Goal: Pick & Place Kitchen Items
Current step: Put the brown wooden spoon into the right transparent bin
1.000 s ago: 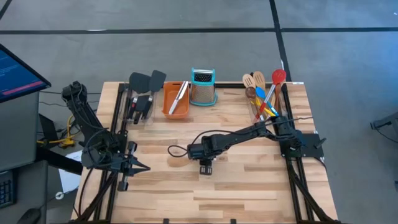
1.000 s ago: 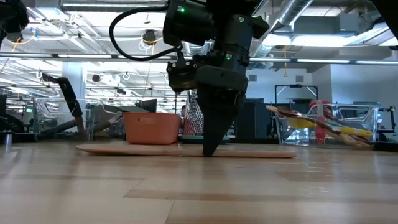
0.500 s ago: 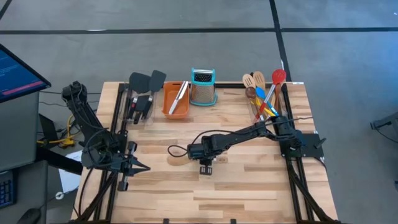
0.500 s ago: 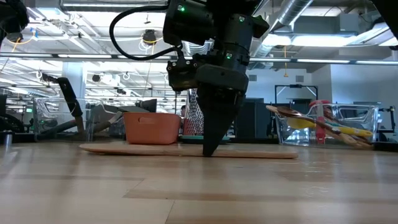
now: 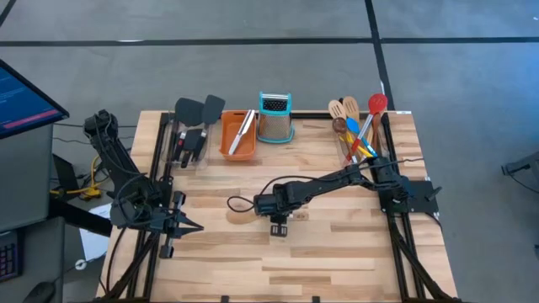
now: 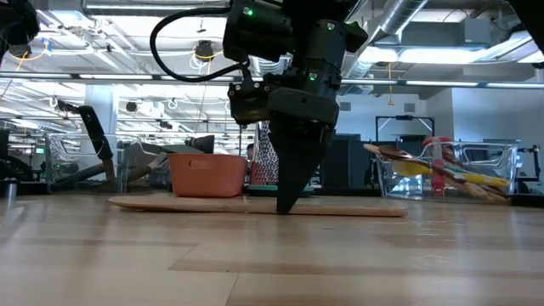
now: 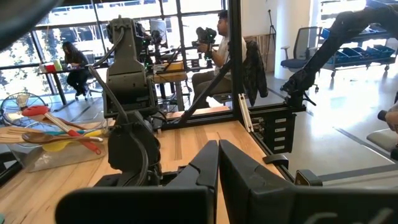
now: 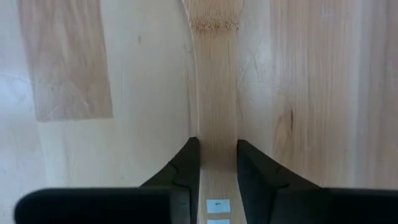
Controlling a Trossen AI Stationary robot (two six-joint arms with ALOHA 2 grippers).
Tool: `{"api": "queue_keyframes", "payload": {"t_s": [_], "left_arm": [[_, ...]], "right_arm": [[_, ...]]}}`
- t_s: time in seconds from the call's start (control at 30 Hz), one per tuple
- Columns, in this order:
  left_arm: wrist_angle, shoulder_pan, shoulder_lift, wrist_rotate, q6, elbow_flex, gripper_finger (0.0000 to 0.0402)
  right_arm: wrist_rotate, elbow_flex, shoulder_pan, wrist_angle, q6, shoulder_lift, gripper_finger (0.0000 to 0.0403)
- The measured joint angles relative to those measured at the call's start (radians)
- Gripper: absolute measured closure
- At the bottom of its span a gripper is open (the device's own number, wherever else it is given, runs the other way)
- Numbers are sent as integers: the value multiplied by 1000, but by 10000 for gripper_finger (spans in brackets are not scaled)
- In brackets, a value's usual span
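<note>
You see a grey floor [image 5: 253, 59] around the table, big windows [image 7: 68, 37], ceiling lights [image 6: 204, 49], and a person seated at a desk [image 7: 74, 62].

Wooden utensil [image 6: 255, 205] lies flat mid-table, fingers [image 8: 186, 168] clamping its handle.

From my seat I see the butcher-block table [image 5: 337, 252] on a grey floor [image 5: 253, 67] crossed by dark lines, with an orange tray [image 5: 227, 139] near the far edge and a steel grater [image 5: 274, 119] with a teal top just beside it. A clear bin [image 5: 344, 145] sits at the far right corner, another clear bin [image 5: 202, 156] stands at the far left, and a monitor [image 5: 21, 97] with a blue screen stands off the table's left side. Across the room beyond the table, 2 people [image 7: 74, 62] sit at desks by the windows, and an office chair [image 7: 298, 56] stands to one side.
</note>
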Motion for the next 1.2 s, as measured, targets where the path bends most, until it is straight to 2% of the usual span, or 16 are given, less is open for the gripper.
{"api": "queue_keyframes", "payload": {"t_s": [0.37, 0.57, 1.2], "left_arm": [[0, 0, 0, 0, 0, 1, 400], [-1, 0, 0, 0, 0, 1, 400], [-3, 0, 7, 24, -52, 1, 400]], "right_arm": [[-8, -1, -5, 63, -31, -112, 335], [30, -1, -5, 48, -35, -197, 335], [465, 1, -38, -73, -26, -597, 335]]}}
